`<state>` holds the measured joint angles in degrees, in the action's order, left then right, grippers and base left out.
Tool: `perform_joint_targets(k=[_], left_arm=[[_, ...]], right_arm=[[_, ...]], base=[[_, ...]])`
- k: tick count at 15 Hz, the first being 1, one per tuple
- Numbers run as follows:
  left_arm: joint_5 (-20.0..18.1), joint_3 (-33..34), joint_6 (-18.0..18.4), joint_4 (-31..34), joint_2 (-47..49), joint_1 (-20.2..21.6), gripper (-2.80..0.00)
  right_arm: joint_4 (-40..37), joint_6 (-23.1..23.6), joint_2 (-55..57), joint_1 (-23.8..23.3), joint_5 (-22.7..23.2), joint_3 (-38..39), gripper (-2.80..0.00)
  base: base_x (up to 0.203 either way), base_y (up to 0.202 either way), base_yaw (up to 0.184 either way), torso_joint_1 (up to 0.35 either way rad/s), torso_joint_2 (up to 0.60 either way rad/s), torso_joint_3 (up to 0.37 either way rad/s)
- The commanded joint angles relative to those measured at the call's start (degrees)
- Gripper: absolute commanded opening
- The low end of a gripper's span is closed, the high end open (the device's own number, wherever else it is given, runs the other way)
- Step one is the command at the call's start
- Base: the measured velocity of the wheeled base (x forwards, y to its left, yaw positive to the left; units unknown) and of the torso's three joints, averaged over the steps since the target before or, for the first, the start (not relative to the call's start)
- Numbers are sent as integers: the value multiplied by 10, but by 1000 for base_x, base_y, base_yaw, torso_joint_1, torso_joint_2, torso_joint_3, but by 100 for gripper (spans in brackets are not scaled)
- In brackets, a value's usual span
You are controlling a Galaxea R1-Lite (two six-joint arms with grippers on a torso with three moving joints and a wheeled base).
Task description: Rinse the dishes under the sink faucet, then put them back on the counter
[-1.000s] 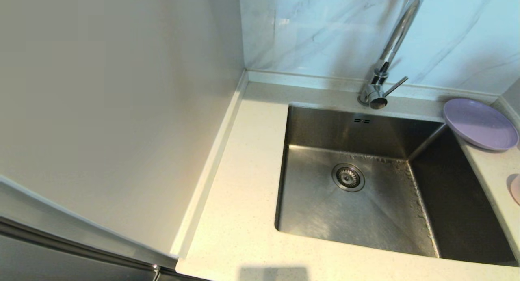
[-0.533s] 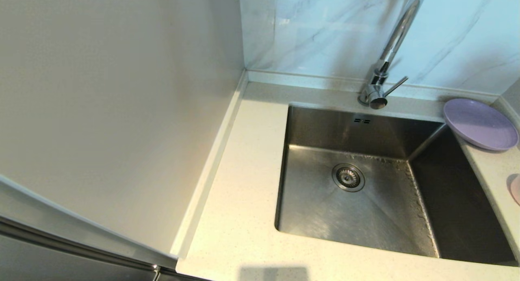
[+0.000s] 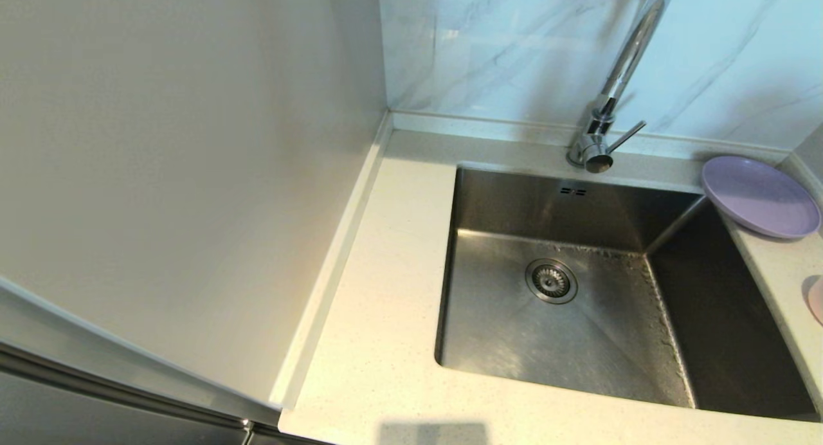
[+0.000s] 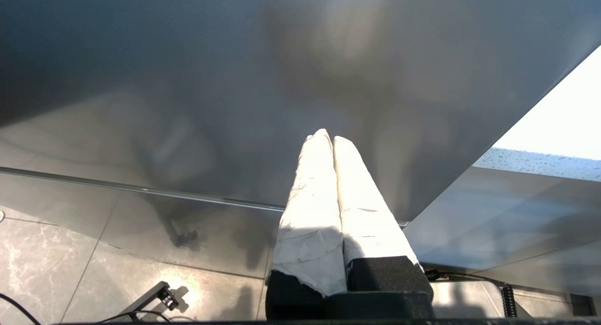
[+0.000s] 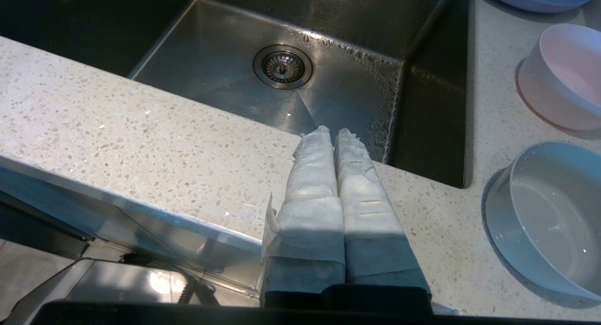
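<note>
Nothing has shifted between the earlier head views and this one: plate, tap and basin sit exactly where they were, and neither arm shows in the head view.

On the robot's left, the left gripper (image 4: pixel 327 136) hangs low beside a dark, glossy cabinet front (image 4: pixel 263 81), its two white-wrapped fingers (image 4: pixel 312 193) pressed together with nothing between them. Beyond the fingertips lies only that panel; a sliver of the speckled counter (image 4: pixel 535 163) shows off to one side, and grey floor tiles (image 4: pixel 56 264) lie below.

The steel sink (image 3: pixel 566 290) comes next, with its round drain (image 3: pixel 551 280) in the middle of the basin floor. The chrome sink faucet (image 3: pixel 607 104) stands on the counter (image 3: pixel 386 290) behind the basin's back edge, its thin lever pointing toward the right.

The right gripper (image 5: pixel 332 130) hovers over the front strip of the counter, fingers (image 5: pixel 312 184) likewise clenched on nothing. Straight ahead of the fingertips is the basin. Off to the fingers' right side the pale pink bowl (image 5: pixel 561 76) rests on the counter, well apart from them, and a grey-blue bowl (image 5: pixel 547 217) sits nearer the wrist. The lilac plate (image 3: pixel 759 196) lies farther back at the sink's rear right corner, its edge slightly overhanging the basin.
</note>
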<state>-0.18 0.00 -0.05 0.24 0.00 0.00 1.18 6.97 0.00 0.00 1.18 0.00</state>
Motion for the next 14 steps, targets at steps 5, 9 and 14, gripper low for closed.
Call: perform_joint_targets(k=[5,9,14], left_arm=[[0,0,0,0,0,0,-280],[0,0,0,0,0,0,-280],[0,0,0,0,0,0,-280]], right_arm=[[0,0,2,0,0,5,-280],[0,0,1,0,0,5,-280],[-30,-31,1,0,-3,5,-280]], base=[[0,0,0,0,0,0],[0,0,0,0,0,0],[0,0,0,0,0,0]])
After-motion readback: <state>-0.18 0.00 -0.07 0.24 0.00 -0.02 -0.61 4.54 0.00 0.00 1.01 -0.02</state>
